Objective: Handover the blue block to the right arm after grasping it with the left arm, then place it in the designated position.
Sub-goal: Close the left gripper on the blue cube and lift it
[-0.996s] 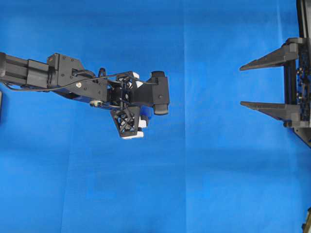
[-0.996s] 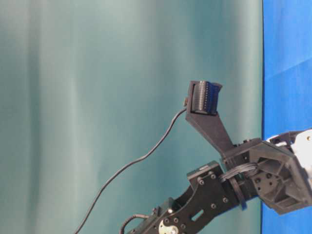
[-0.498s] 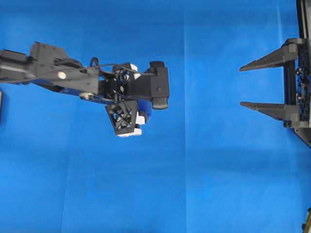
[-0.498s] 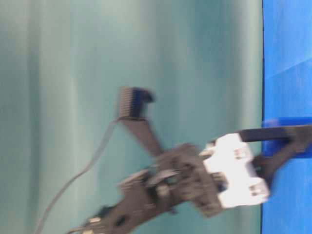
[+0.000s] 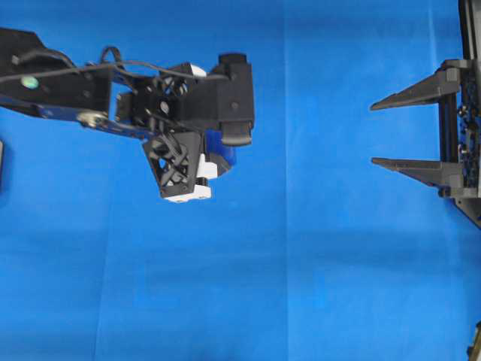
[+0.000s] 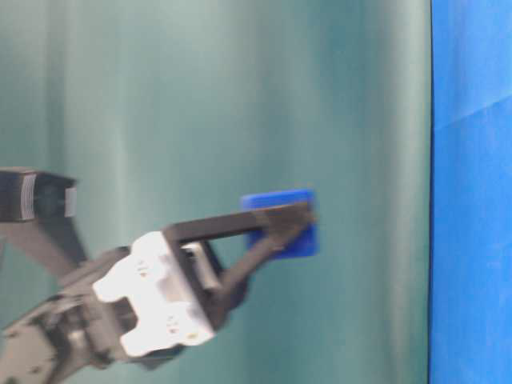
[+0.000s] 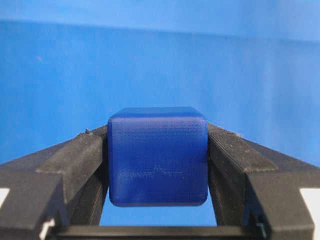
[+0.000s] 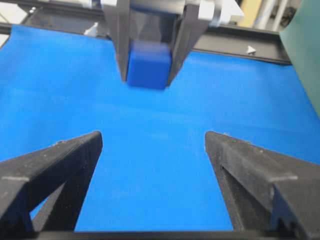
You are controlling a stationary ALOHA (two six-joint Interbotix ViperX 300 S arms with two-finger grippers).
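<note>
1. Overhead: my left arm (image 5: 83, 90) reaches in from the left over the bright blue cloth (image 5: 301, 286). Its gripper (image 5: 218, 154) is mostly hidden under its own wrist, with a sliver of the blue block (image 5: 222, 153) showing beneath. My right gripper (image 5: 387, 131) sits well apart at the right edge, jaws spread wide and nothing between them.
2. Table-level: my left gripper (image 6: 302, 228) pinches the blue block (image 6: 294, 240) at its fingertips, lifted clear of the cloth, against a green backdrop (image 6: 200, 96).
3. Left wrist: the block (image 7: 157, 156) is clamped squarely between both my fingers (image 7: 80, 160).
4. Right wrist: my right fingers (image 8: 55, 165) stand wide; the held block (image 8: 147, 65) hangs ahead, above the cloth.
</note>
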